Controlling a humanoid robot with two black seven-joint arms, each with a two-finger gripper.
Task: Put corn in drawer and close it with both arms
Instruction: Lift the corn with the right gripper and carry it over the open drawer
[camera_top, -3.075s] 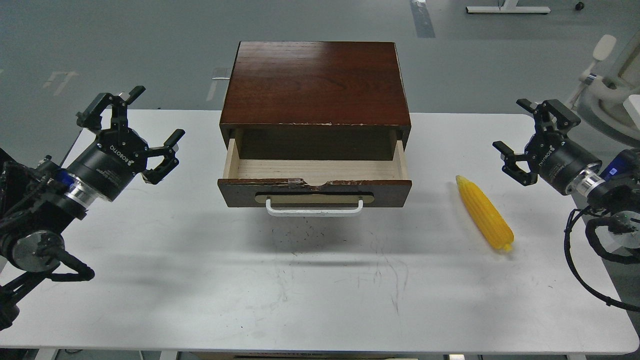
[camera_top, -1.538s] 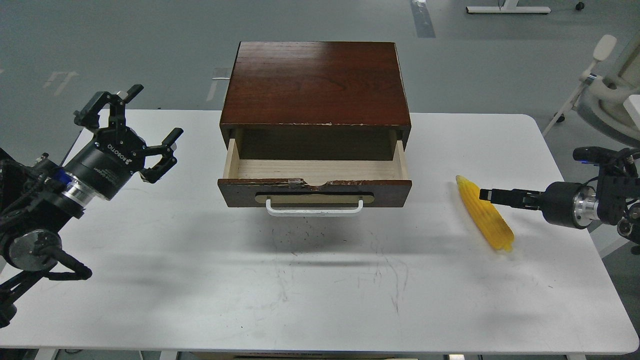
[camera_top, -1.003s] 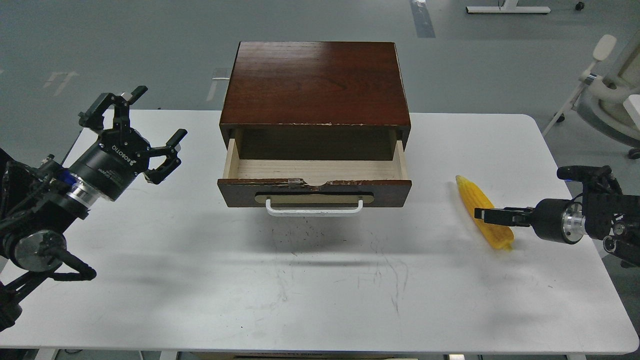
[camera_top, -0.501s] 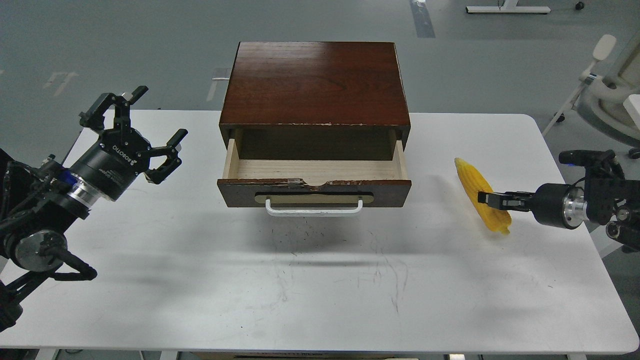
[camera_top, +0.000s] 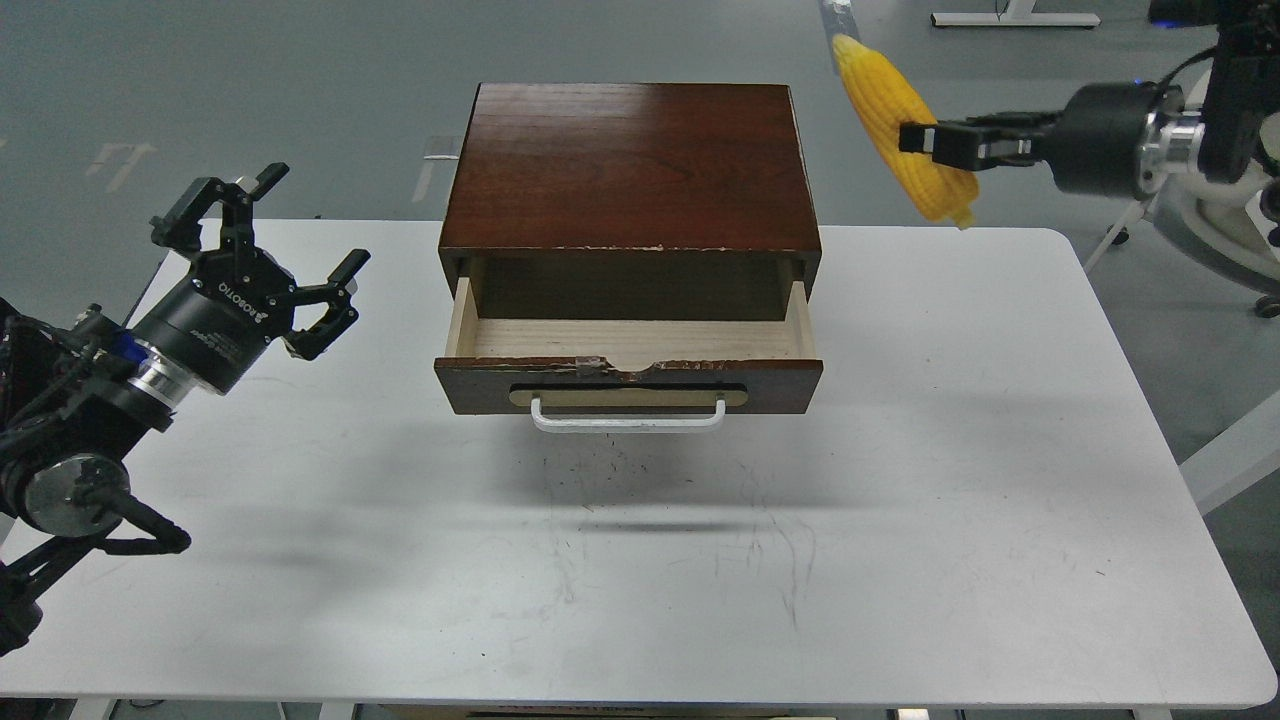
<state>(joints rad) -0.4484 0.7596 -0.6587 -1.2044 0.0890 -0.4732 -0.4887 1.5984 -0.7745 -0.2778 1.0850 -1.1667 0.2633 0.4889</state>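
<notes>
The drawer (camera_top: 628, 384) stands pulled open from the dark brown cabinet (camera_top: 630, 165) at the table's middle back; its pale wood inside is empty and its white bar handle (camera_top: 628, 418) faces me. My right gripper (camera_top: 925, 140) is shut on the yellow corn (camera_top: 903, 126) and holds it high in the air, right of the cabinet and well above the table. My left gripper (camera_top: 268, 235) is open and empty, hovering left of the drawer.
The white table (camera_top: 900, 480) carries only the cabinet. A white chair base (camera_top: 1215, 200) stands beyond the table's right edge. Grey floor lies behind the table.
</notes>
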